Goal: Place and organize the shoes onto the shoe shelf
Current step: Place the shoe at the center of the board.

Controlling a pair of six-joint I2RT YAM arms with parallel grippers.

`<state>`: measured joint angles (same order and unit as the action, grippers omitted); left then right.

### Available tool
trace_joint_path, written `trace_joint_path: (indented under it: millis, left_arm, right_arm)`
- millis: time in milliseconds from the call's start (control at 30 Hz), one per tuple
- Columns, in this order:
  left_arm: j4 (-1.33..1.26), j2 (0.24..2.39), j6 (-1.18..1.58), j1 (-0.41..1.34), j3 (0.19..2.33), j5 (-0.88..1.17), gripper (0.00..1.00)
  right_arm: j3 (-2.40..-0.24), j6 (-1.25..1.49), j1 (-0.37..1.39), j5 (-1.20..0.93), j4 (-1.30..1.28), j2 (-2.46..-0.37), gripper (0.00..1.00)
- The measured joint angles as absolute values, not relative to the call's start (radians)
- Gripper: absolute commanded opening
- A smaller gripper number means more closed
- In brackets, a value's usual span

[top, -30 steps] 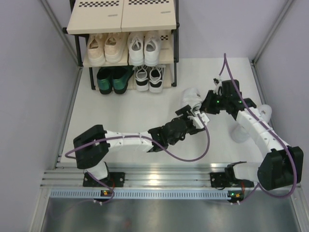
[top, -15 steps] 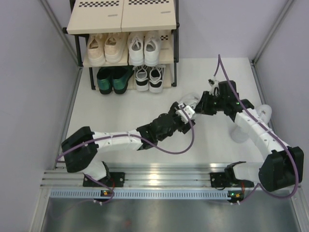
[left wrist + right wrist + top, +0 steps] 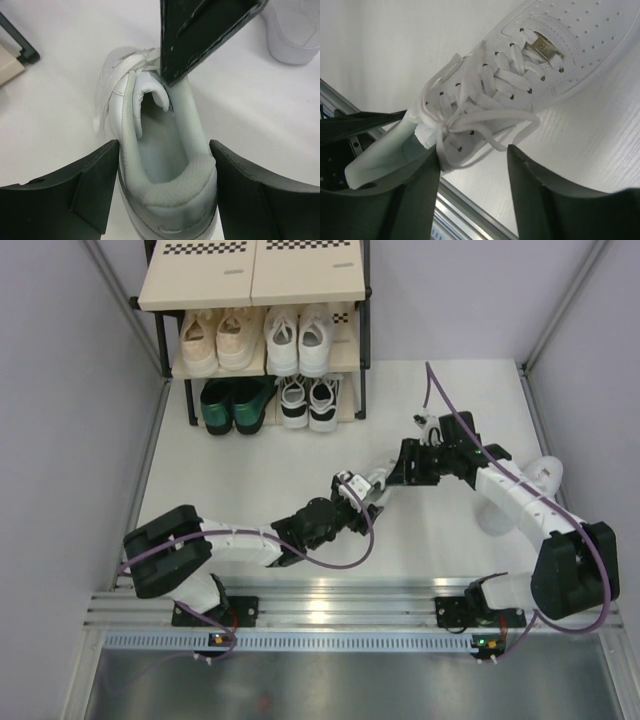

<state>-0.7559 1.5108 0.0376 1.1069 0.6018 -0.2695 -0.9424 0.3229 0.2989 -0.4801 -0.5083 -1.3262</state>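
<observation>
A larger white laced shoe (image 3: 160, 150) sits heel-first between my left gripper's fingers, and my left gripper (image 3: 164, 170) is shut on its heel. From above, this shoe (image 3: 375, 483) is mostly covered by my left gripper (image 3: 360, 492) and my right gripper (image 3: 393, 472). My right gripper (image 3: 474, 170) is open just over the laces (image 3: 485, 120), with one lace loop against its left finger. The matching white shoe (image 3: 549, 473) lies at the right, partly under the right arm. The shoe shelf (image 3: 250, 275) stands at the back left.
On the shelf's middle tier sit beige sneakers (image 3: 218, 338) and small white sneakers (image 3: 298, 338). Dark green shoes (image 3: 235, 405) and black-and-white sneakers (image 3: 308, 400) are on the bottom tier. Grey walls close both sides. An aluminium rail (image 3: 330, 605) runs along the near edge.
My right gripper has opened and let go of the white shoe. My left gripper has drawn back to the left and nearer with the shoe, and the right gripper followed leftward.
</observation>
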Motion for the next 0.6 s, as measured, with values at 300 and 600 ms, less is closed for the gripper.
trace_joint_path:
  millis: [300,600]
  left_arm:
    - [-0.817,1.564,0.144,1.105,0.496,-0.294,0.0]
    - [-0.889,1.559,0.247,1.114,0.449,-0.354,0.79]
  right_arm:
    - [-0.962,0.025,0.307,-0.462,-0.562,-1.314,0.99]
    - [-0.97,-0.362,0.244,-0.652,-0.669,-1.145,0.99]
